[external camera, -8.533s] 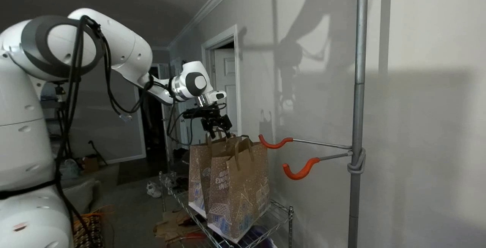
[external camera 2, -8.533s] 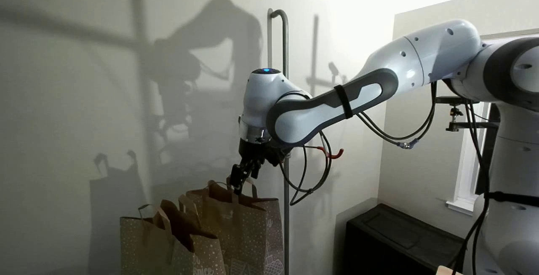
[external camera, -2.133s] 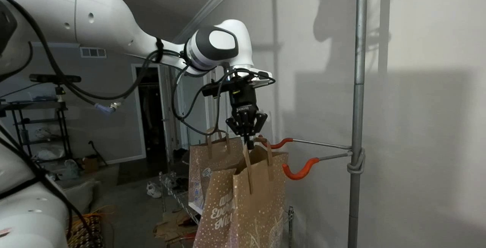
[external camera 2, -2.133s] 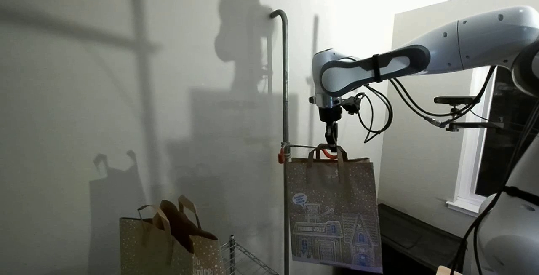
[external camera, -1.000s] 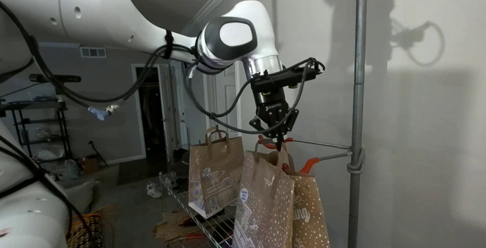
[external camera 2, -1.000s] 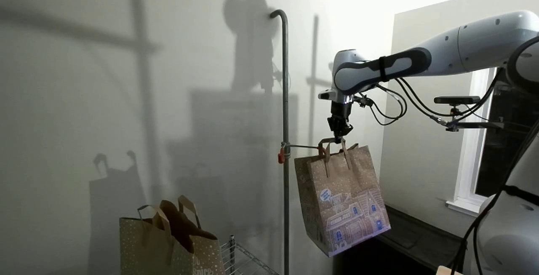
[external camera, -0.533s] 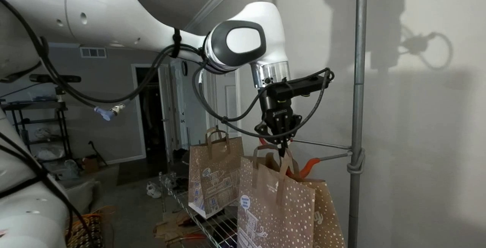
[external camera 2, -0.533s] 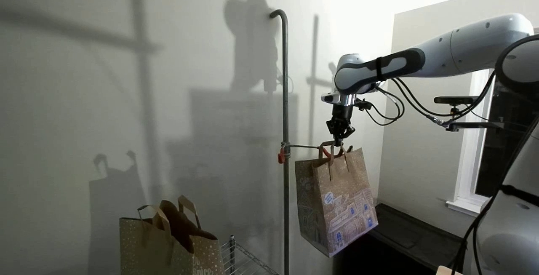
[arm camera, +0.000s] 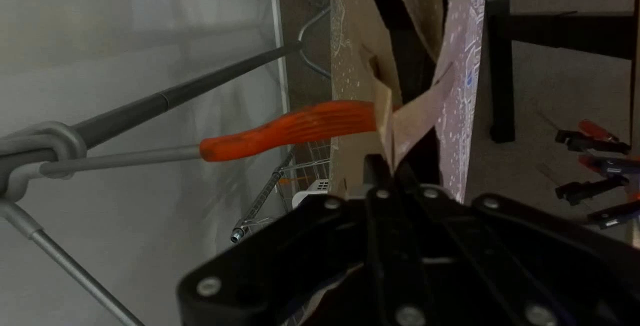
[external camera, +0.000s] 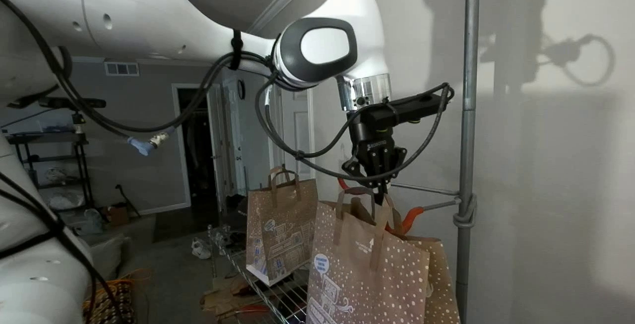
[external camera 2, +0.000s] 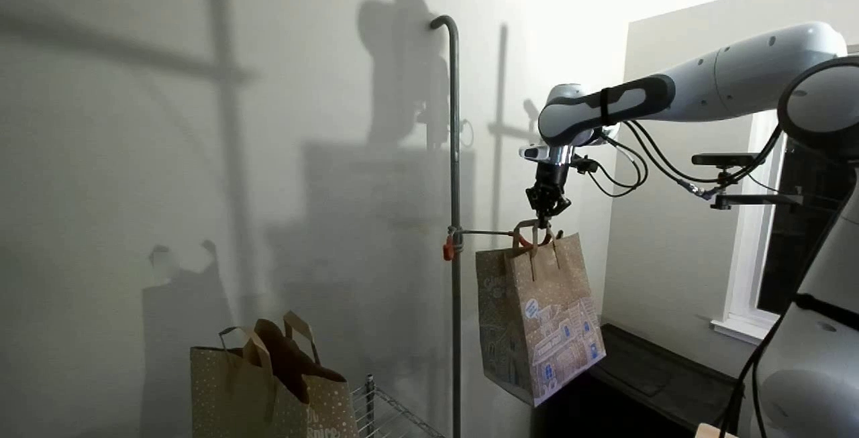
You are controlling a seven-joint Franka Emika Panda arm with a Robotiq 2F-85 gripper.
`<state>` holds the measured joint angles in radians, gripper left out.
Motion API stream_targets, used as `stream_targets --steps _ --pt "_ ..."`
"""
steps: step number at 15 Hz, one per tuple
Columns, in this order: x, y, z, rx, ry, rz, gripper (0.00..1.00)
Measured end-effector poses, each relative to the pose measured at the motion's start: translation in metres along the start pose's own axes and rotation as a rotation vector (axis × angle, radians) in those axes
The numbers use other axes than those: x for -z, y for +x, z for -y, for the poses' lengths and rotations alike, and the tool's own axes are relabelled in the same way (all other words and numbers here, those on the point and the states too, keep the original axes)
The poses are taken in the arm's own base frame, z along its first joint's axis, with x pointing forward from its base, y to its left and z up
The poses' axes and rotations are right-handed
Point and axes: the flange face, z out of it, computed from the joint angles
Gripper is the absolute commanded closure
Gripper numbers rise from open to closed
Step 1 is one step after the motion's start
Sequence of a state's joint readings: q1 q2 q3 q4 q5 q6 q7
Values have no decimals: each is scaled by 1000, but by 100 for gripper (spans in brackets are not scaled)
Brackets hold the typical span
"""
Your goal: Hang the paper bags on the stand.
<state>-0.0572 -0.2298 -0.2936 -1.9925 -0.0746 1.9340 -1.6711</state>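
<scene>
My gripper [external camera: 380,199] is shut on the handles of a brown paper bag [external camera 2: 543,317], which hangs tilted and off the rack. In the wrist view the folded paper handles [arm camera: 415,111] run into a point between the fingertips. An orange hook [arm camera: 300,124] of the stand reaches under these handles. Its tip is mostly hidden, so whether it passes through both loops I cannot tell. The stand's grey pole [external camera: 469,115] rises beside the bag in both exterior views. Another paper bag [external camera: 285,229] stands upright with its handles up, away from the gripper.
A wire rack [external camera 2: 396,408] stands under the upright bag. The stand's other orange hook [external camera 2: 448,248] points a different way. A black chest [external camera 2: 644,364] lies low behind the held bag. Tools [arm camera: 592,186] are on the floor, and a wall is close behind the pole.
The held bag has been lifted off the rack and carried to the hook. During the last second, gripper and bag shift slightly towards the pole and the bag turns. The upright bag stays put.
</scene>
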Motion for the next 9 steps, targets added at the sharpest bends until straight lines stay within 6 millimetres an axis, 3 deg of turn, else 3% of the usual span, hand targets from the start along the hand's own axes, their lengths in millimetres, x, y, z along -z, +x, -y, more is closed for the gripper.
stream_targets --steps 9 --pt "-3 -18 -2 -34 0 -17 96"
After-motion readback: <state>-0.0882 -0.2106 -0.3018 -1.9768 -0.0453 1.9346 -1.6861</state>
